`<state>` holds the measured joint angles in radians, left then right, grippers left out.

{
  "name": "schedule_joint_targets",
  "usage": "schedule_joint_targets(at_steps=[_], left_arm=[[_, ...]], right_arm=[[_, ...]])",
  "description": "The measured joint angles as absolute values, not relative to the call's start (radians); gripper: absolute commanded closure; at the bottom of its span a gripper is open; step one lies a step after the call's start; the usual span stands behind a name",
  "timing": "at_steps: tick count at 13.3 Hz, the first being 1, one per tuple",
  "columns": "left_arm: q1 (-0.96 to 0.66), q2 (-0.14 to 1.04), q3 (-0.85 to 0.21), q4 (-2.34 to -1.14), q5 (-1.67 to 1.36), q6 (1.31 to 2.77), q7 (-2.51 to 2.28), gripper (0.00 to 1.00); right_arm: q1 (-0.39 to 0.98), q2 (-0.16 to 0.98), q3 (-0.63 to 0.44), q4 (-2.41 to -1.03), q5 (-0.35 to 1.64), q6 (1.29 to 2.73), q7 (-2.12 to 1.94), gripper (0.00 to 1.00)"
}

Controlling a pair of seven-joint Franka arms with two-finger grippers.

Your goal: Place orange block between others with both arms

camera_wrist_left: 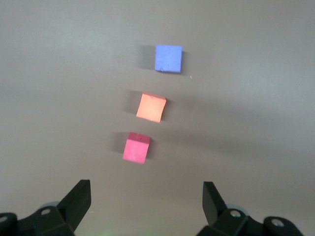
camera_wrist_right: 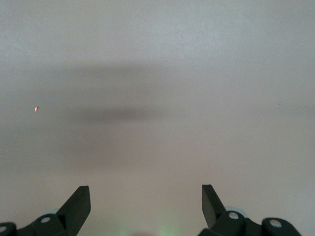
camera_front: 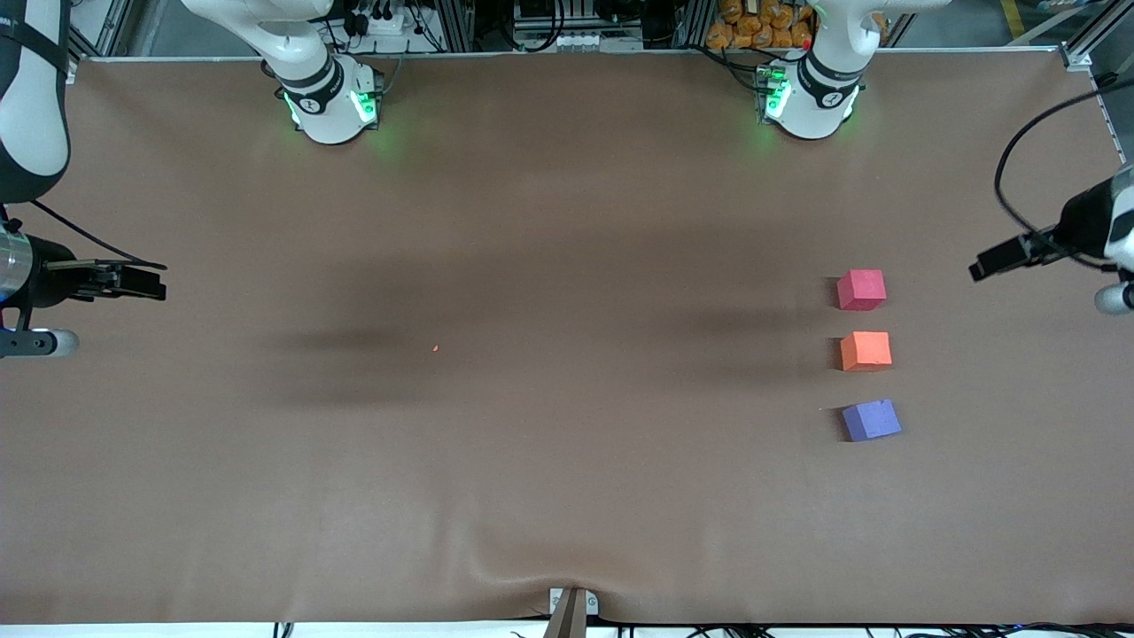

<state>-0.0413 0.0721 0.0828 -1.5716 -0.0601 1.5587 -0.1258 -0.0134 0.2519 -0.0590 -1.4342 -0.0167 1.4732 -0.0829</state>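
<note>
Three small cubes stand in a line on the brown table toward the left arm's end. The orange block (camera_front: pixel 866 351) (camera_wrist_left: pixel 151 106) sits in the middle, with the red-pink cube (camera_front: pixel 861 290) (camera_wrist_left: pixel 136 147) farther from the front camera and the purple-blue cube (camera_front: pixel 871 420) (camera_wrist_left: pixel 169 58) nearer to it. Small gaps separate them. My left gripper (camera_front: pixel 979 268) (camera_wrist_left: pixel 146 192) hangs open and empty at the table's edge, apart from the cubes. My right gripper (camera_front: pixel 159 283) (camera_wrist_right: pixel 146 194) waits open and empty over the right arm's end of the table.
A tiny orange speck (camera_front: pixel 436 348) (camera_wrist_right: pixel 36 109) lies on the table (camera_front: pixel 567 487) near its middle. The two arm bases (camera_front: pixel 330 97) (camera_front: pixel 811 97) stand along the table's back edge. A clamp (camera_front: pixel 571 607) sits at the front edge, where the cover wrinkles.
</note>
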Motion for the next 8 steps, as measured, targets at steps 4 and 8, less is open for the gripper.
schedule_joint_targets(at_steps=[4,8], left_arm=[[-0.041,0.072,0.082,-1.493,-0.028,1.493,0.042,0.00],[-0.042,0.071,0.078,-1.474,-0.024,1.486,0.056,0.00]], right_arm=[[-0.013,0.252,-0.059,-1.435,-0.017,1.464,-0.083,0.00],[-0.013,0.252,-0.059,-1.435,-0.017,1.461,-0.083,0.00]])
